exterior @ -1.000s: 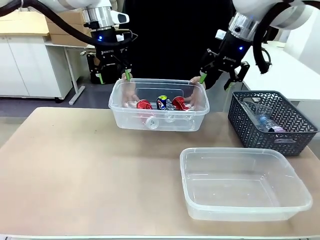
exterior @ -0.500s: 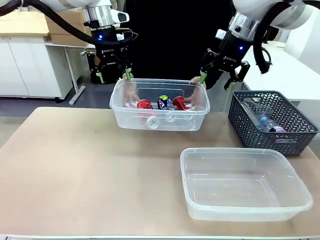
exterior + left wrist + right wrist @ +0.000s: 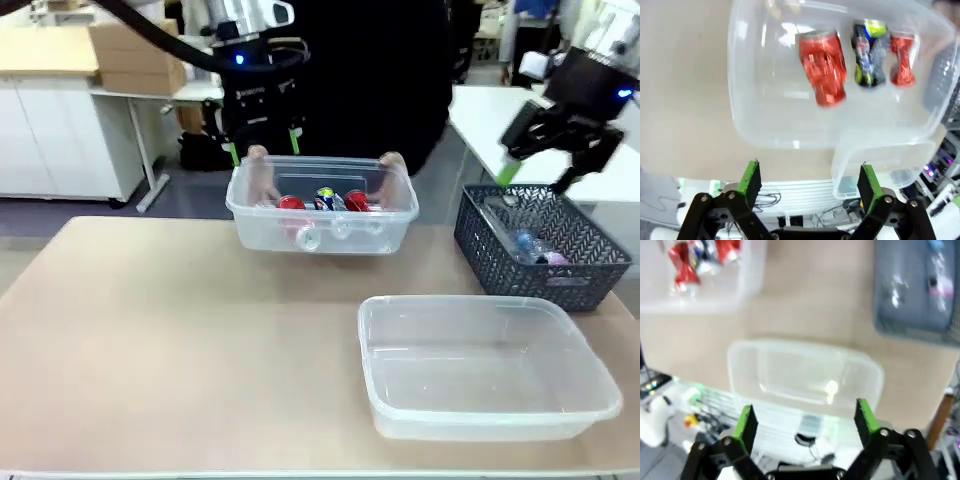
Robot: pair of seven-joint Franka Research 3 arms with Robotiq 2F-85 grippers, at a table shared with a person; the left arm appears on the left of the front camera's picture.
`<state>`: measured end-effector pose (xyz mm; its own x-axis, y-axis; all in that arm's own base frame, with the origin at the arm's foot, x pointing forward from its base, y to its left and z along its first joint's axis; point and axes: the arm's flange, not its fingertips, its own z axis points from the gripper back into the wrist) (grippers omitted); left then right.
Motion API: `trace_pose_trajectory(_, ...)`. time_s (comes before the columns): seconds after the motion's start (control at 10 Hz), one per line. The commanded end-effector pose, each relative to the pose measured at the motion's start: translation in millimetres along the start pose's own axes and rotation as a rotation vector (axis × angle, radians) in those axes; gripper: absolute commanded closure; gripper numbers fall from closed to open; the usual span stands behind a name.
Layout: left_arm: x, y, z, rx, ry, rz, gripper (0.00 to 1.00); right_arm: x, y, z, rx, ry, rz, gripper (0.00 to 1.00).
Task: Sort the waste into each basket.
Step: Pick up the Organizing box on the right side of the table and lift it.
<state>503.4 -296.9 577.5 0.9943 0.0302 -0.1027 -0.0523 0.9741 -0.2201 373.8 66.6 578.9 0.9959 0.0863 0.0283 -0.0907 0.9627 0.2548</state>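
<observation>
While I read no print anywhere, I log: far tub (image 3: 322,228) with red cans (image 3: 290,204) and blue can (image 3: 325,199); near tub (image 3: 480,420); both claws, left (image 3: 264,151), right (image 3: 540,180), spread, holding nothing.

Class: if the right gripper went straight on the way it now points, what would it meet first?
Probably the empty tub: the right gripper, open, frames it in its wrist view. Depth is unclear; the view is blurred.
</observation>
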Motion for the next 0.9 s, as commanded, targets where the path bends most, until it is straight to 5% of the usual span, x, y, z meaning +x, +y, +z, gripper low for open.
trace_pose_trajectory(0.0,-44.0,10.6,-26.4,0.036,-0.018,-0.054,0.0,-48.1,-45.0,-6.3,0.01,-0.061,-0.042,0.0)
trace_pose_trajectory(0.2,-72.5,9.8,-48.0,0.077,-0.023,-0.077,0.0,-89.2,-67.8,-12.7,0.016,-0.115,-0.108,0.0)
trace_pose_trajectory(0.3,-70.3,5.5,-61.7,0.113,0.083,-0.175,0.0,-92.0,-67.2,-15.2,0.007,-0.171,-0.166,0.0)
trace_pose_trajectory(0.4,-64.4,-7.0,-33.9,0.058,0.01,-0.059,0.0,-80.4,-64.1,-3.9,0.027,-0.067,-0.1,0.0)
trace_pose_trajectory(0.7,-70.5,-5.4,-47.0,0.076,0.033,-0.091,0.0,-92.0,-69.9,-8.9,0.021,-0.097,-0.124,0.0)
trace_pose_trajectory(0.8,-73.9,-13.0,-65.7,0.088,0.045,-0.029,0.0,-88.4,-65.3,-25.1,0.016,-0.082,-0.001,0.0)
